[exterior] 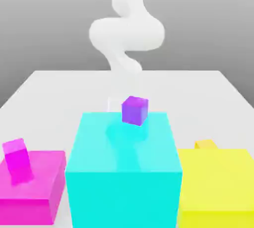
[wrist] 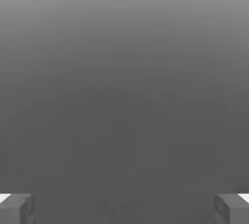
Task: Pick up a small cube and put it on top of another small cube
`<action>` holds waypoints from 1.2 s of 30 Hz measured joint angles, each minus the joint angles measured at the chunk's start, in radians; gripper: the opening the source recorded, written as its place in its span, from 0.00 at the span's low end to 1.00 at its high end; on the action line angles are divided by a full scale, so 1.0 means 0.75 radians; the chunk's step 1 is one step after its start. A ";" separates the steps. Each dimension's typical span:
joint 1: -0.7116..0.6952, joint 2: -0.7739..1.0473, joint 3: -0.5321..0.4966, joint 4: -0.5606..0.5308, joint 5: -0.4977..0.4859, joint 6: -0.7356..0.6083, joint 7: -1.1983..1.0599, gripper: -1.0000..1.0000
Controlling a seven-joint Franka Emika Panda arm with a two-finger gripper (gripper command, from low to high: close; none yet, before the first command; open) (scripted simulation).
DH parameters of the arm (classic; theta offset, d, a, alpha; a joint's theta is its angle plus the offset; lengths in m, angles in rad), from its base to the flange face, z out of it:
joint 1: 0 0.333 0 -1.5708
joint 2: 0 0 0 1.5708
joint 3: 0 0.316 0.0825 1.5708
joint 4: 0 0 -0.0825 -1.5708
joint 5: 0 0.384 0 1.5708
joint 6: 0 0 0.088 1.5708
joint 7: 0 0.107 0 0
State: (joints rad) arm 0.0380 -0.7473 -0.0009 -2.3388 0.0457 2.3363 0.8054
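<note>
The small cube (exterior: 205, 144) is tiny and orange-yellow; its top peeks out just behind the big yellow block (exterior: 218, 182) at the exterior view's right. My white arm (exterior: 126, 33) curls above the far side of the table, well back from that cube. In the hand view my gripper (wrist: 124, 208) is open, its two grey fingertips (wrist: 17, 207) set wide apart with nothing between them, facing plain grey background.
A big cyan block (exterior: 124, 167) stands in the middle with a small purple cube (exterior: 134, 110) on its top. On the exterior view's left, a low magenta block (exterior: 32, 187) carries a small magenta cube (exterior: 18, 160). The white table (exterior: 59, 93) stretches behind them.
</note>
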 joint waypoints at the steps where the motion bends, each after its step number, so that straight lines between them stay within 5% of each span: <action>1: 0.021 0.031 0.002 -0.022 0.026 0.020 0.004 0.50; 23: 0.393 0.653 0.320 -0.469 0.337 0.431 0.236 0.50; 30: 0.445 0.836 0.481 -0.618 0.236 0.584 0.454 0.50; 36: 0.467 0.994 0.528 -0.707 -0.060 0.718 0.754 0.50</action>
State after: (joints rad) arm 0.3886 -0.0017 0.3953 -2.8689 0.0006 2.8746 1.3707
